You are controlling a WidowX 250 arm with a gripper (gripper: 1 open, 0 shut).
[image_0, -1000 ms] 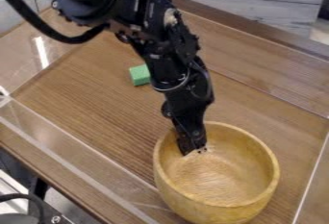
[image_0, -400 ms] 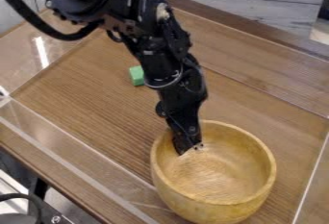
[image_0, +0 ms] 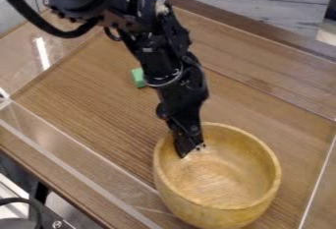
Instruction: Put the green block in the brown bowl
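Observation:
The brown bowl stands at the front right of the wooden table. My gripper points down at the bowl's far-left rim, with its fingers closed across the rim, one inside and one outside. The green block lies flat on the table behind the arm, up and to the left of the bowl. The arm hides the block's right part. The bowl holds nothing.
A clear plastic wall runs along the table's front-left edge, close to the bowl. A black cable loops at the upper left. The table's right edge lies just past the bowl.
The gripper and the bowl have both shifted slightly left together. The arm now covers more of the green block, which has not moved.

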